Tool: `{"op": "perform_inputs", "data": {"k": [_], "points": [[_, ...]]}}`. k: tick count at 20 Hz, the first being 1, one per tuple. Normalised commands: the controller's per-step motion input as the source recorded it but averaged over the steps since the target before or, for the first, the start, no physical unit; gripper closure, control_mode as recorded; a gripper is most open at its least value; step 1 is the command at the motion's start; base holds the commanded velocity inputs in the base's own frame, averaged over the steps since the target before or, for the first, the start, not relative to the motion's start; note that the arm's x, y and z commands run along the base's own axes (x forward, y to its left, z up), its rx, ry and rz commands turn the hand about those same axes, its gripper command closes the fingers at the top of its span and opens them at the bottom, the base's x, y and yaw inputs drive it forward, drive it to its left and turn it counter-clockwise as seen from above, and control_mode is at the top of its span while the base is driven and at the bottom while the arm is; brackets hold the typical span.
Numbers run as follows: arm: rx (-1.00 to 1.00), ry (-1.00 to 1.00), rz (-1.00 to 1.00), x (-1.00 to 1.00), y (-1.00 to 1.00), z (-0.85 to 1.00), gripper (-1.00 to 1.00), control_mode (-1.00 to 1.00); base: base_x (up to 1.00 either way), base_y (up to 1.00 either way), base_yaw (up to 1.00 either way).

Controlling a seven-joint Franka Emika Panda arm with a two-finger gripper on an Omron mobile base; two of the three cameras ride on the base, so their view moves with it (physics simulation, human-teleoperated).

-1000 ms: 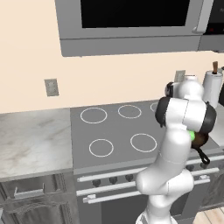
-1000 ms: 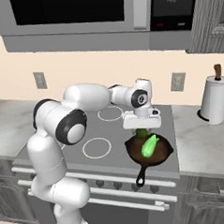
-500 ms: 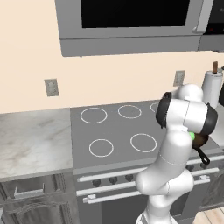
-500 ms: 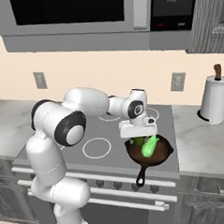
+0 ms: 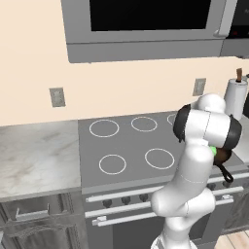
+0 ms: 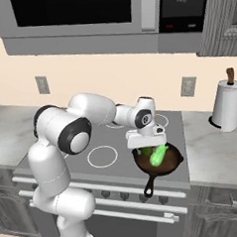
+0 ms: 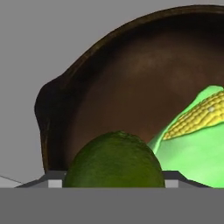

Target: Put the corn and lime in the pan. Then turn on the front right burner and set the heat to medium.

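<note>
Two pieces of produce belong in the skillet, and one of them, the corn [image 6: 158, 155], already lies inside the pan [image 6: 174, 163], its pale green husk peeled back from yellow kernels in my hand view. The second, the lime [image 7: 114, 160], sits between my fingers right in front of the hand camera, so I judge I am pinching it with my gripper [image 6: 146, 147] held low over the pan's near-left part, just beside the corn. The step in hand looks like the lime's release: the next move calls for spreading my fingers so the ball drops onto the brown floor of the pan without rolling against the husk or over the rim, then lifting clear. After that the knob work remains, the front right burner to be lit and set to medium; the pan stands on that corner of the cooktop [image 5: 126, 146]. Counting what I can see: one corn, one lime, one pan with one long black handle [image 6: 152, 185] pointing toward the stove front, one paper towel roll [image 6: 225, 109] on the counter to the right.
</note>
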Motion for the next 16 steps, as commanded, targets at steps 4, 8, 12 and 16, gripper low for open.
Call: {"op": "perform_inputs", "data": {"k": [4,8,12,16], "points": [[0.00,0.00,0.00,0.44,-0.09,-0.02,1.00,-1.00,0.00,0.00,0.00],[0.00,0.00,-0.01,0.20,-0.10,-0.06,1.00,-1.00,0.00,0.00,0.00],[0.00,0.00,0.00,-0.01,0.00,0.00,-1.00,-1.00,0.00,0.00,0.00],[0.00,0.00,0.00,-0.14,0.00,0.00,-1.00,-1.00,0.00,0.00,0.00]]}}
